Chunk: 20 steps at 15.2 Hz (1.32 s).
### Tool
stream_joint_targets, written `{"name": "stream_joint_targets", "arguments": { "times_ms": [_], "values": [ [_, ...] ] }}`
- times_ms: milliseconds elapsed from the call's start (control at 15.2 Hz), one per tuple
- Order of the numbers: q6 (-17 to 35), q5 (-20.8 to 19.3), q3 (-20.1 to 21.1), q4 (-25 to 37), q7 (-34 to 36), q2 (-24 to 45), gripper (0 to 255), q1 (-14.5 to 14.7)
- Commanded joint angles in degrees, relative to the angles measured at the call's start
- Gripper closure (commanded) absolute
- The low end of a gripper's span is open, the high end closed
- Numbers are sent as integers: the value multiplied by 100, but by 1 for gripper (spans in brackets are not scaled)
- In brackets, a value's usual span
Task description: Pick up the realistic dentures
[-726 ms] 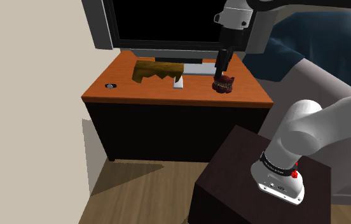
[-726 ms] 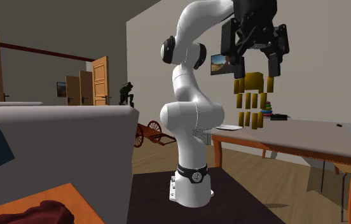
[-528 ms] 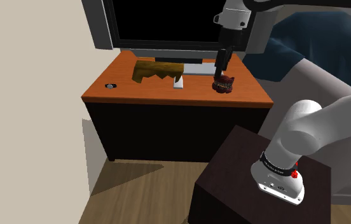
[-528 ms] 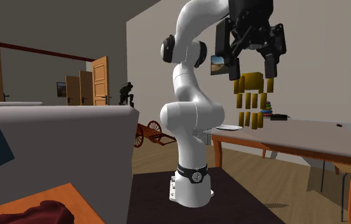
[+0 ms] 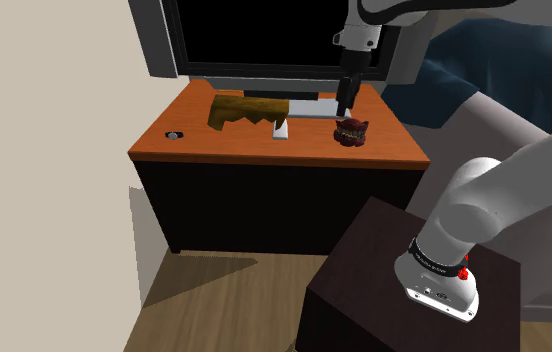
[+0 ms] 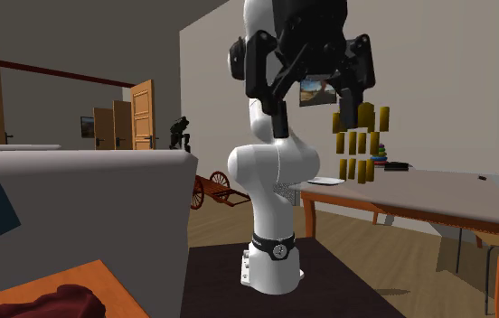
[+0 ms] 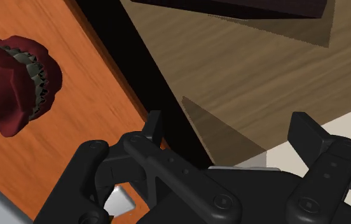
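1. The gripper point(image 5: 344, 97) has come lower since half a second ago. It was higher, farther back from the dentures point(image 5: 350, 131) on the robot's side; now it hangs clear above them, toward the screen behind.
2. In the second exterior view the gripper point(image 6: 315, 110) has also swung toward that view's left and turned about its wrist.
3. The dentures have not moved. They sit on the orange top of the cabinet point(image 5: 204, 140), near its end at the shoulder view's right, touching nothing else.
4. The jaws stand wide apart with nothing between them. In the wrist view the gripper point(image 7: 231, 130) looks past the cabinet's edge at the floor point(image 7: 263, 70), with the dentures point(image 7: 15, 83) well off to one side.
5. I judge that this means no grasp has been made. The pick-up is all still to do, and I would have to bring the hand over the dentures before descending.
6. On pose, the wrist view shows a dark red gum dome with a band of grey teeth on the side nearer the gripper. I read the teeth as facing the cabinet's near edge.
7. The long axis seems to run along that tooth band, roughly parallel to the edge. In the shoulder view the dentures are a squat lump, wider than tall, so I cannot confirm it there.
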Motion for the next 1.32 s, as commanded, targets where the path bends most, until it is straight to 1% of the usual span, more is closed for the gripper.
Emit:
{"name": "stream_joint_targets", "arguments": {
  "times_ms": [0, 330, 594, 924, 1254],
  "values": [
    [112, -46, -217, 163, -259, 387, 0, -52],
    [227, -57, -712, 709, -893, 1338, 0, -179],
    [254, 45, -1062, 1268, -1415, 2180, 0, -295],
    [175, 304, -1399, 2130, -2069, 3329, 0, -520],
    [-56, 648, -1582, 3204, -2664, 4568, 0, -885]
  ]
}}
